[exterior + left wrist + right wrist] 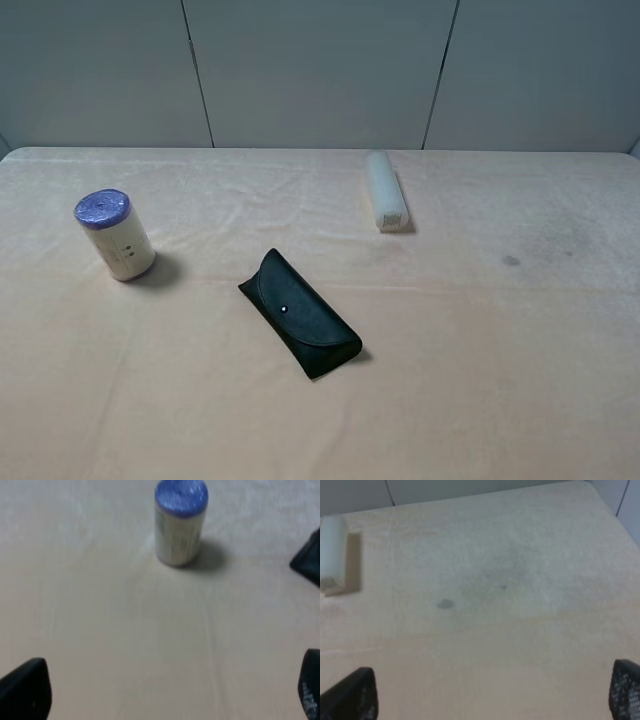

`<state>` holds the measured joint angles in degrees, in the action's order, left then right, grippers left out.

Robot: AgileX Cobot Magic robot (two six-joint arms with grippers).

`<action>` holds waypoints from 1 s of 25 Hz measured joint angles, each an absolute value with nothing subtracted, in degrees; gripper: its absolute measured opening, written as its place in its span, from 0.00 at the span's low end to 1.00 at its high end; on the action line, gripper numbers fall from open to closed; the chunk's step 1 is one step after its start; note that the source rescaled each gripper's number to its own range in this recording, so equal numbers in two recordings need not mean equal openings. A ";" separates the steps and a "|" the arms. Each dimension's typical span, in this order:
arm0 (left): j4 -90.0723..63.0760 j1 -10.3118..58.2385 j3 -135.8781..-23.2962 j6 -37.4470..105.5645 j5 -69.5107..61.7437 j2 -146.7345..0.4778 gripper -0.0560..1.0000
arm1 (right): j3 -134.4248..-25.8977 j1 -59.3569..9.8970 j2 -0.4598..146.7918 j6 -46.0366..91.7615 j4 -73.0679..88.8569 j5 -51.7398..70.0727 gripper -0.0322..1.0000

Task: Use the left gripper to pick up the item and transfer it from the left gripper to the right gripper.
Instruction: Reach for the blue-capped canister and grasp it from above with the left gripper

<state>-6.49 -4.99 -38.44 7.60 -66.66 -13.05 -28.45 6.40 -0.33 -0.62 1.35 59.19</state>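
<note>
Pale peach tabletop (480,390) under a grey panelled wall (320,70).
Covered in a soft, faintly creased cloth (150,410), evenly lit, with short soft shadows; split behind by two thin dark seams (197,75), slightly slanted; marked toward the right by a small grey stain (510,261) beside a faint dusky smudge (565,240); rounded at the far corners.

item (116,236): upright on the table (520,390), far left
glasses case (299,313): lying near the middle, right of the item, nearer the front
tube (386,190): lying behind the glasses case, right of centre
</note>
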 joint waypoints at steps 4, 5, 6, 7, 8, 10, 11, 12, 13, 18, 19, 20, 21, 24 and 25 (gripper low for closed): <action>-6.07 -4.99 -45.91 4.16 -66.66 -23.43 0.98 | -28.45 6.40 -0.33 -0.62 1.35 59.19 1.00; -5.56 -4.99 -47.63 3.02 -66.66 -25.52 0.98 | -28.45 6.40 -0.33 -0.62 1.35 59.19 1.00; -5.05 -4.99 -49.14 2.04 -66.66 -27.95 0.98 | -28.45 6.40 -0.33 -0.62 1.35 59.19 1.00; -4.27 -4.99 -50.30 1.53 -66.66 -30.36 0.98 | -28.45 6.40 -0.33 -0.62 1.35 59.19 1.00; -3.44 -4.99 -51.61 1.05 -66.66 -32.37 0.98 | -28.45 6.40 -0.33 -0.62 1.35 59.19 1.00; -2.69 -4.99 -54.06 0.64 -66.66 -37.21 0.98 | -28.45 6.40 -0.33 -0.62 1.35 59.19 1.00; -2.58 -4.99 -55.06 0.55 -66.66 -39.66 0.98 | -28.45 6.40 -0.33 -0.62 1.35 59.19 1.00; -2.58 -4.99 -56.24 0.55 -66.66 -41.73 0.98 | -28.45 6.40 -0.33 -0.62 1.35 59.19 1.00; -2.58 -4.99 -57.42 0.55 -66.61 -44.22 0.98 | -28.45 6.40 -0.33 -0.62 1.35 59.19 1.00; -2.28 -4.99 -62.50 0.55 -66.50 -56.39 0.98 | -28.45 6.40 -0.33 -0.62 1.35 59.17 1.00; -2.28 -4.99 -63.41 0.55 -66.37 -58.45 0.98 | -28.45 6.40 -0.33 -0.62 1.35 59.17 1.00; -2.28 -4.99 -64.27 0.55 -66.21 -60.93 0.98 | -28.45 6.40 -0.33 -0.62 1.35 59.12 1.00; -2.28 -4.99 -64.96 0.55 -65.88 -63.33 0.98 | -28.45 6.40 -0.33 -0.62 1.35 59.12 1.00; -1.80 -3.48 -66.76 0.51 -64.99 -69.57 0.98 | -28.45 6.40 -0.33 -0.62 1.35 59.12 1.00; -1.21 -2.39 -67.01 0.51 -64.53 -71.56 0.98 | -28.45 6.40 -0.33 -0.62 1.35 59.12 1.00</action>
